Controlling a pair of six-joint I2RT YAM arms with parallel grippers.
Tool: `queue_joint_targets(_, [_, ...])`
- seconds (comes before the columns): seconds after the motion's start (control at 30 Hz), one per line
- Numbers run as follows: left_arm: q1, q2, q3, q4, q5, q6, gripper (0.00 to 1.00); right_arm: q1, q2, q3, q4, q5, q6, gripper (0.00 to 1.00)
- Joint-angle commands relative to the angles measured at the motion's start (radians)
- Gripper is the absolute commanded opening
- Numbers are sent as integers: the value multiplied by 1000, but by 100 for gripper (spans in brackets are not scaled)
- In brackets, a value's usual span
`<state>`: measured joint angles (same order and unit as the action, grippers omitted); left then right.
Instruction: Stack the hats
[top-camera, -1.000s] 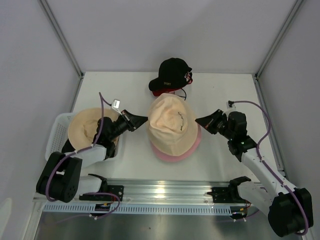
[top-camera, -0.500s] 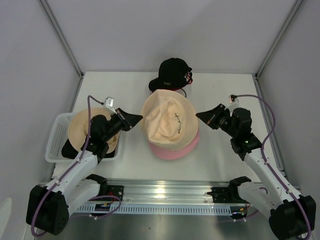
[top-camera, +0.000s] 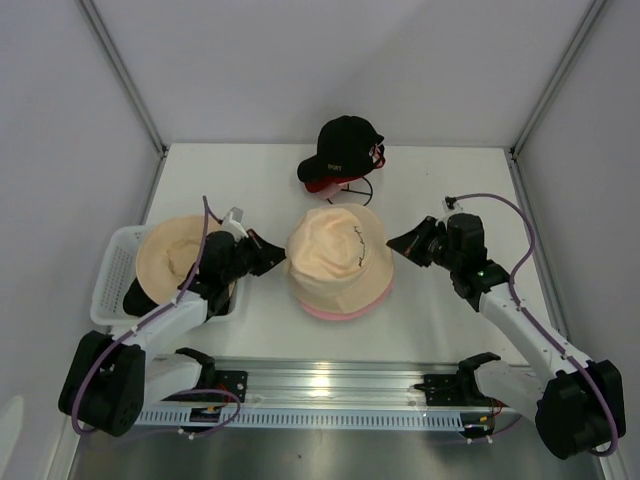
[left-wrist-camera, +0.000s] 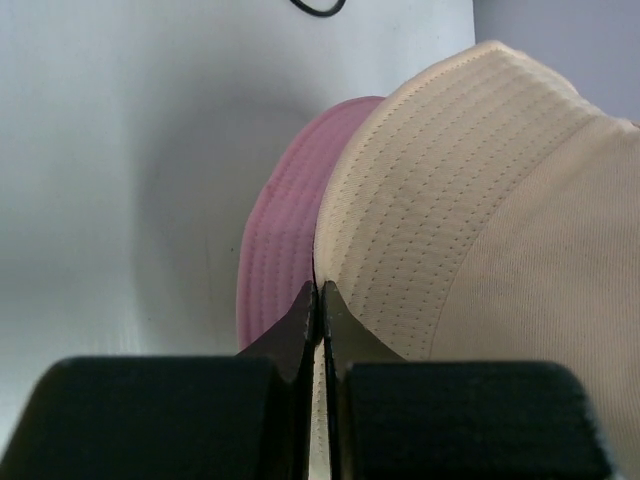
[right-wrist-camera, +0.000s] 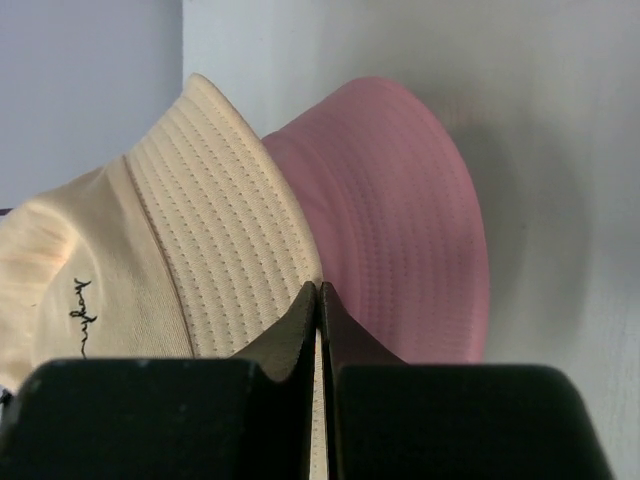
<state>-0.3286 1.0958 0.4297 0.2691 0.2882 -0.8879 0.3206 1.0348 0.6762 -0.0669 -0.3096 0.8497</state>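
A cream bucket hat (top-camera: 335, 255) with small black script lies on top of the pink bucket hat (top-camera: 345, 312), of which only the near rim shows. My left gripper (top-camera: 277, 255) is shut on the cream hat's left brim, and my right gripper (top-camera: 392, 243) is shut on its right brim. In the left wrist view the jaws (left-wrist-camera: 318, 290) pinch the cream brim (left-wrist-camera: 480, 200) over the pink brim (left-wrist-camera: 290, 220). The right wrist view shows the same: gripper (right-wrist-camera: 318, 290), cream hat (right-wrist-camera: 200, 220), pink hat (right-wrist-camera: 400, 220). A wide beige hat (top-camera: 170, 255) lies in a basket, with dark fabric (top-camera: 135, 298) under it.
The white basket (top-camera: 112, 270) stands at the table's left edge. A black baseball cap (top-camera: 340, 145) with red under-visor sits at the back centre, with a thin black wire loop (top-camera: 362, 190) near it. Frame posts stand at the table's back corners.
My left gripper has come down with the cream hat. It now sits lower and flatter on the pink hat and covers more of it.
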Motion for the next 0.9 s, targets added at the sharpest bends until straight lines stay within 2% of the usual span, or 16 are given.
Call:
queue_joint_targets(0.0, [-32,41,17,47,-50,35,1,-5,5,-23,-76,82,-43,0])
queue_joint_targets(0.13, [-84,105,47,59,-58,56,1,-15,1,-43,-132,130,-73,0])
queue_joint_targets(0.23, [-102,145,87,-5,-75,82,1,-20,4,-53,-198,179,-90,0])
queue_joint_targets(0.43, [-109,105,78,-67,-132,119,1,-14,18,-154,-142,164,-78,0])
queue_joint_targets(0.63, [-109,67,87,-166,-208,164,1,49,111,-158,-67,185,-93,0])
queue_joint_targets(0.87, [-116,125,40,-116,-207,153,1,81,153,-127,-82,227,-112,0])
